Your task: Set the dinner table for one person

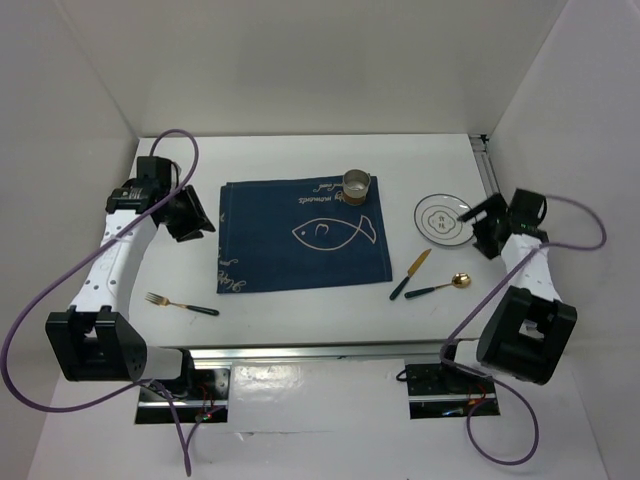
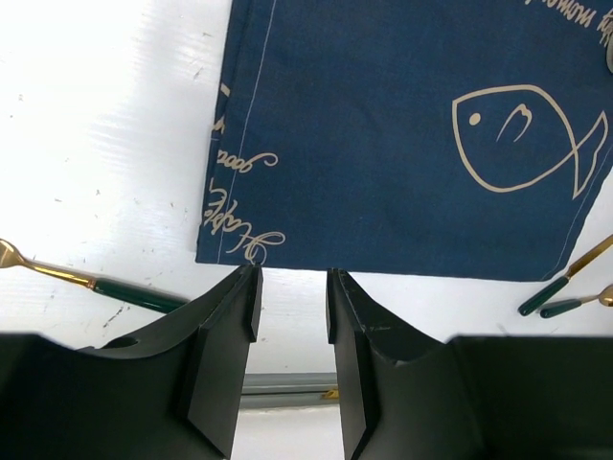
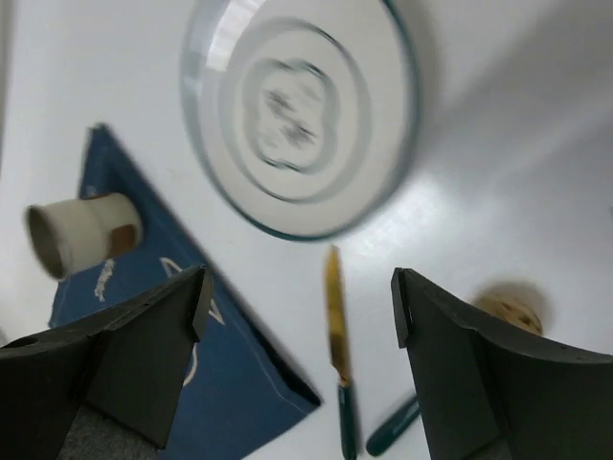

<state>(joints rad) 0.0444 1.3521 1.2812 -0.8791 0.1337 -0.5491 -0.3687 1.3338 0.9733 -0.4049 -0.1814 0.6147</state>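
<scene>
The white dinner table holds a dark blue fish mat at its middle. A beige cup stands on the mat's far right corner. A white plate with a green rim lies to the right of the mat. A gold knife and a gold spoon, both green-handled, lie in front of the plate. A matching fork lies at the near left. My left gripper is open and empty, left of the mat. My right gripper is open and empty, above the plate's right rim.
The left wrist view shows the mat, the fork and the table's near edge between my fingers. The right wrist view shows the plate, the cup and the knife. White walls enclose the table.
</scene>
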